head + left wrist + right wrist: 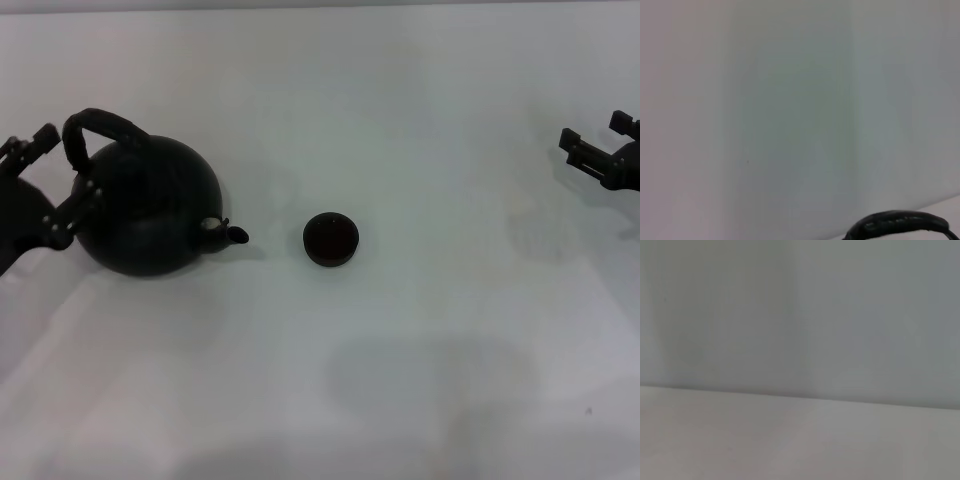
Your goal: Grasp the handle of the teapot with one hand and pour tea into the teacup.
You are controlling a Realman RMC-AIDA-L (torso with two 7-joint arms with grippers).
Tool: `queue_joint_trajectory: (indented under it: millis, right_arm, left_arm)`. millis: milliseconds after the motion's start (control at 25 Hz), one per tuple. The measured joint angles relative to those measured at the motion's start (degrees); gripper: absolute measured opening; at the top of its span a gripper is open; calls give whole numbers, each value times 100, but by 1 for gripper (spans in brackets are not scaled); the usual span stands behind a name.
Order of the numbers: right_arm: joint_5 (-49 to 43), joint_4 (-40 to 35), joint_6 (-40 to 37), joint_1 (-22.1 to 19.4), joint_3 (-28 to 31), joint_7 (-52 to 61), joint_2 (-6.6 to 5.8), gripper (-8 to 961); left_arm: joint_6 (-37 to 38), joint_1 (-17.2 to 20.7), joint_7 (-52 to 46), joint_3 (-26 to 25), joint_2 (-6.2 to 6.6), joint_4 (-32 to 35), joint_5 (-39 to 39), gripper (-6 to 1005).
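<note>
- White and bare, the counter [420, 120] carries only two dark things.
- Sitting upright at the left is the teapot [150, 210], a round black pot with its spout [232, 234] pointing right, toward the teacup [331, 239].
- Its handle [100, 128] arches over the top, from the far-left shoulder toward the lid; my left wrist view catches a dark curved piece [900, 225] that I take to be that same handle.
- That cup is small, low and dark, near the spout but apart from it, roughly mid-counter. I cannot tell whether anything is in it.
- My left tool [45, 190] is at the pot's left side, its fingers spread either side of the handle's lower end: one high by the handle, one low against the pot's flank. It looks open and is letting go of the handle.
- My right tool [595, 150] hangs at the far right edge, well apart from both things, fingers parted and holding nothing.
- Handling, as I judge it: the pot looks like stiff metal or iron, likely heavy, heavier still if filled, and smooth enough to slip. The handle's arch is the place to grip, squarely, so the pot cannot swing when tipped.
- I reckon the cup is light and easily knocked, so the spout should come over it, not against it.
</note>
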Motion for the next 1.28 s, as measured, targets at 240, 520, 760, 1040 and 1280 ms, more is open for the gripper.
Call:
queue_joint_trajectory:
  millis: [240,520,760,1040,1280]
  right_arm:
    - [-2,-27,19,-52,3,15,-8,844]
    - [16,-41,41,-119,45,-2,-9,844]
    - [26,-34,264,-149,68,-28,-6,844]
    - [581,522,1145,-303,81,-1007,7,844]
    - [1109,950,2005,-549,84,-2200,18,844]
  left_arm:
    - [424,366,506,-217,-7,-24,1,711]
    - [969,581,858,-1176,-5,-423,0,709]
    - [1111,557,850,-2366,-9,-834,-1,710]
    - [843,423,650,-3627,10,-1172,-2,710]
    - [747,378,231,-4064,18,-1163,-3,708]
